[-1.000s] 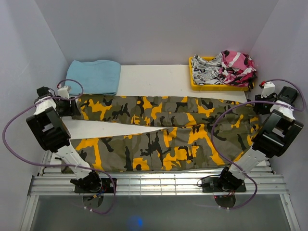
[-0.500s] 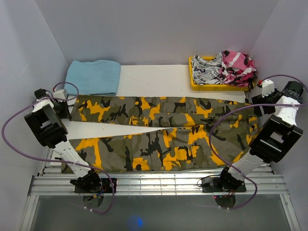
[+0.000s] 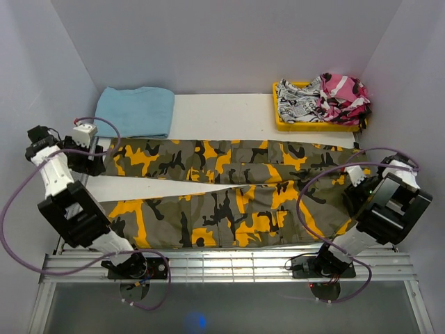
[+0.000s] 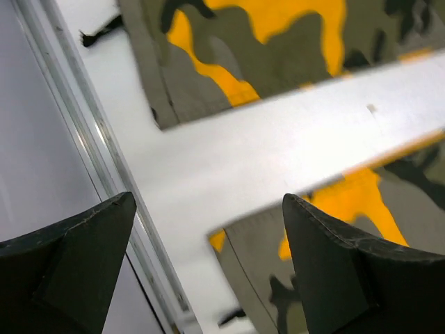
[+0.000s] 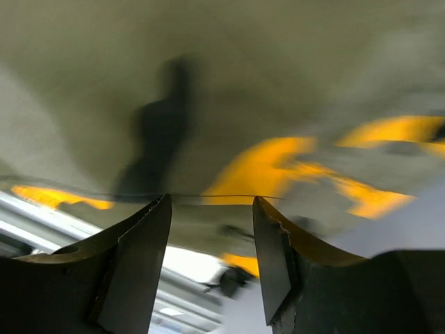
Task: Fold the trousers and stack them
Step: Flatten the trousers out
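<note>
The camouflage trousers (image 3: 236, 191) lie flat across the white table, legs spread in a V toward the left, waist at the right. My left gripper (image 3: 89, 158) hangs open and empty over the bare strip between the two leg hems; the left wrist view shows the far hem (image 4: 229, 62) and the near hem (image 4: 327, 229) beside the table's left rail. My right gripper (image 3: 351, 188) is open just above the waist end, with blurred camouflage cloth (image 5: 229, 104) filling its view and nothing between its fingers (image 5: 139, 257).
A folded light blue cloth (image 3: 135, 110) lies at the back left. A yellow tray (image 3: 281, 118) at the back right holds the pink camouflage and black-and-white printed garments (image 3: 330, 97). Metal rails (image 3: 229, 264) run along the near edge. White walls enclose the table.
The right gripper moved down and toward the near edge along the trousers' waist. The left arm swung its elbow outward and its gripper rose by the leg hems.
</note>
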### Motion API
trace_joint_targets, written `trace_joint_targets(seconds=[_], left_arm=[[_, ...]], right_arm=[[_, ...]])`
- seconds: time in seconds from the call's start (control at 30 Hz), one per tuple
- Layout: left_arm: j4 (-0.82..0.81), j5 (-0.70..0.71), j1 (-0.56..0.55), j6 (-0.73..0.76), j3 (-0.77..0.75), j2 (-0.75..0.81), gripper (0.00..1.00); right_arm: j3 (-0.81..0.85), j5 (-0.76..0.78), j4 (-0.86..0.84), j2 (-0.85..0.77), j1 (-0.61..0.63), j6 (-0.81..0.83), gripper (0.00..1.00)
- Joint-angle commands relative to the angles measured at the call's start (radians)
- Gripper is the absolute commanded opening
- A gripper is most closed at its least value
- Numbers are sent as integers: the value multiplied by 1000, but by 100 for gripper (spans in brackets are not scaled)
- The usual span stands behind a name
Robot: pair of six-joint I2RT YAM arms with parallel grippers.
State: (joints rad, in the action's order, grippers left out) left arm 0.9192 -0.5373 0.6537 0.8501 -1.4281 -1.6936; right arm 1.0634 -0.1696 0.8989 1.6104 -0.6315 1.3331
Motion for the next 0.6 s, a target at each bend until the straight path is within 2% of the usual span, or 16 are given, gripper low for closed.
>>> trace_joint_targets(seconds=[0.0,0.03,0.1,0.13,0.17,0.23,0.27,0.3,0.43,0.57], left_arm=[[225,-82,50,329,136,211,98],[283,-58,58,412,170,242,98],[300,-11,63,434,276,299,97],[314,14,64,441,311,305,93],[310,48,63,416,375,307,80],[264,77,64,376,435,285,66],[238,95,64,331,460,272,54],[212,102,64,316,501,258,50],[48,119,49,228,515,110,42],[-22,108,35,116,401,-59,34]], right_arm=[[-133,94,-32,-82,-11,158,56],[-163,105,-41,-93,-11,167,56],[-233,126,-48,-115,-11,181,56],[-252,136,-43,-121,-11,186,55],[-269,146,-35,-132,-11,189,54],[-304,156,-26,-144,-11,192,54],[-313,162,-20,-153,-11,193,54],[-324,162,-17,-158,-11,195,54],[-315,153,1,-158,-10,184,53],[-286,145,8,-113,-10,149,48]])
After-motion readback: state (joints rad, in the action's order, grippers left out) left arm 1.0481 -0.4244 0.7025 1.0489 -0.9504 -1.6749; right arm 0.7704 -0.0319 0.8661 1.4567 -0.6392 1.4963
